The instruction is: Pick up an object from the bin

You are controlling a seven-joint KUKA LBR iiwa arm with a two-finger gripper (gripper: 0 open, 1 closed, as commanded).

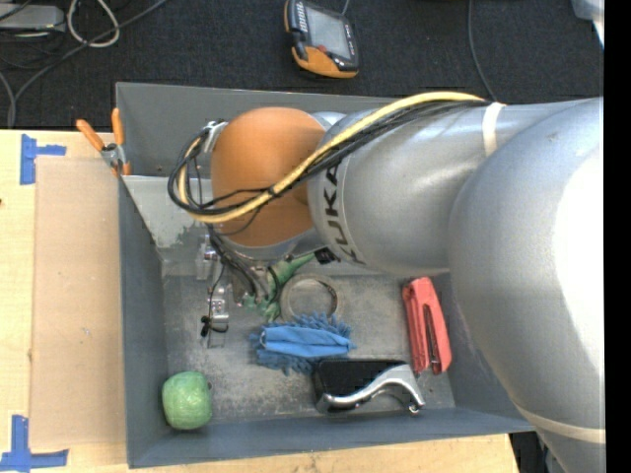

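Gripper (215, 315) sits low in the left-centre of the grey bin (141, 323), under the arm's orange cover (261, 170). We cannot tell how far it is open or whether it has hold of anything: the metal parts blur together there. It is down over bare bin floor, not over any one thing.

Nearest to it, just right: a thin metal ring (311, 292) lying flat, and a green bit (293, 264) at the cover's lower edge, kind unclear. Right below the ring, touching it, a blue fringed duster (296, 344); we mark this as the closest pickable thing, centre of the bin.

Further out: black-and-silver handled tool (365, 384) at lower centre, just below the duster's right end. Red flat tool (426, 325) upright along the right side, near the silver arm (493, 205). Green ball (187, 400) alone in the lower left corner, well apart from the rest.
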